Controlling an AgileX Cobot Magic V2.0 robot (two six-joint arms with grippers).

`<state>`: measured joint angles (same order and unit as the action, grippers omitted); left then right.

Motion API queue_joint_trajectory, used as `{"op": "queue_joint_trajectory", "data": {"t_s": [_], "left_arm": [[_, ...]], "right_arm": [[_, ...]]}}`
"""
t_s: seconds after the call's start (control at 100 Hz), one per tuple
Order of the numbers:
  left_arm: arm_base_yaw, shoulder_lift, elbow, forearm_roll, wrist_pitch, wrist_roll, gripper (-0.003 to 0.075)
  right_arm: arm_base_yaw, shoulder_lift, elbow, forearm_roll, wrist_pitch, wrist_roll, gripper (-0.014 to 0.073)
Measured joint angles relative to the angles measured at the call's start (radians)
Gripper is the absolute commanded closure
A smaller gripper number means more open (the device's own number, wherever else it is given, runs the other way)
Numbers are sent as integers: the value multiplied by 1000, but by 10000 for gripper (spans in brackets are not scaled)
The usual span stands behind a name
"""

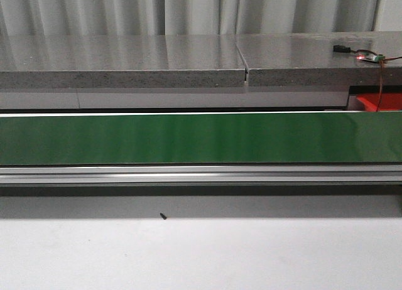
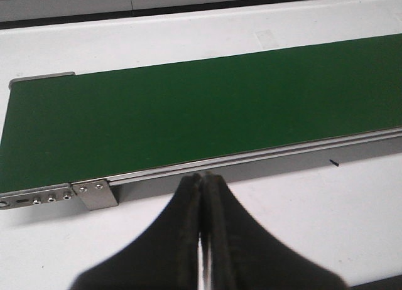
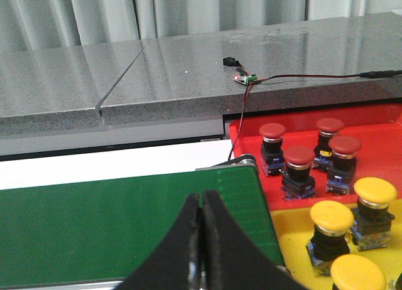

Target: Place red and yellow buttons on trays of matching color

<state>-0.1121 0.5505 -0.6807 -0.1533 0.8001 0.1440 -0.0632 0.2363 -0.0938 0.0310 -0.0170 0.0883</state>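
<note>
I am looking over a white worktop (image 1: 201,258) with a long green conveyor belt (image 1: 188,138) running across it, and the belt is carrying nothing right now. In my judgement I am waiting for a button to arrive, so the step is best done by holding both arms ready just short of the belt's near rail.

Past the belt's right end, a red tray (image 3: 377,123) is holding four red buttons (image 3: 299,158), and just nearer than it a yellow tray (image 3: 295,236) is holding at least three yellow buttons (image 3: 331,218). Every button in view is already sitting on its matching colour.

A grey stone shelf (image 1: 125,61) is rising behind the belt, so room beyond the belt is tight; the worktop nearer than the belt is giving me open room. A thin wire (image 3: 242,114) is hanging from the shelf close to the red tray.

The left pincer (image 2: 204,224) is pressed fully together, gripping nothing, over the worktop near the belt's left end. The right pincer (image 3: 200,240) is likewise pressed together and empty, over the belt's right end.
</note>
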Motion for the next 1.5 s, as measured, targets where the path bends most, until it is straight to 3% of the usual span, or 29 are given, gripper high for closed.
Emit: {"op": "queue_joint_trajectory", "data": {"t_s": [0.26,0.48,1.5], "left_arm": [[0,0,0,0,0,0,739],[0,0,0,0,0,0,739],[0,0,0,0,0,0,739]], "right_arm": [[-21,-126,110,0,-2,0,657],[-23,-240,121,-3,76,1,657],[-23,-246,121,-3,79,3,661]]}}
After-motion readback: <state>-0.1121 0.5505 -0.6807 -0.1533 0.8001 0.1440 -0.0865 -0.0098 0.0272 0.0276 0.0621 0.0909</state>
